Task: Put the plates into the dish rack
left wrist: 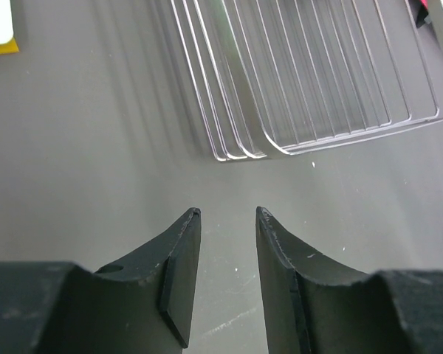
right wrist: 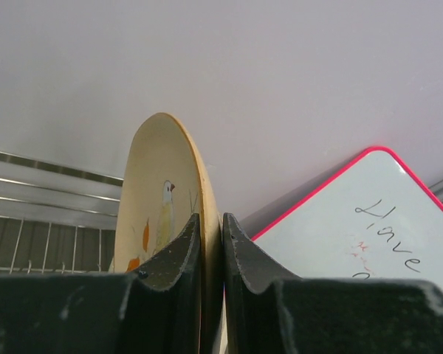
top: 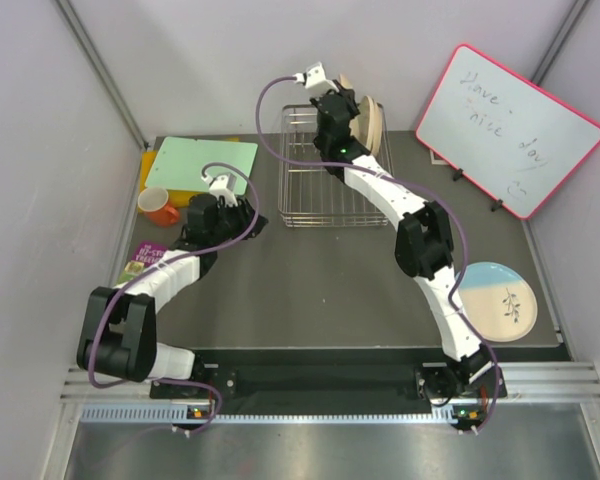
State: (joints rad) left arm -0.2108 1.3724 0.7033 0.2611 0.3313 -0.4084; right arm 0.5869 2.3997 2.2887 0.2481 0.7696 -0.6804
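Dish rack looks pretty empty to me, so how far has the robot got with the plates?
Loading is under way: the dish rack shows plates standing at its right side. In hand: the right jaws are shut on a bird-painted plate, held upright at the rack's far right corner. Left to do: a blue-and-cream plate lies flat on the table. The left jaws are open and empty near the rack.

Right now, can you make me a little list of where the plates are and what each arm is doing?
Right gripper: shut on the bird plate, held upright by the rack's far right corner
Left gripper: open, empty, low over the table near the rack
Blue plate: flat on the table, far right
Rack: plates standing at its right side
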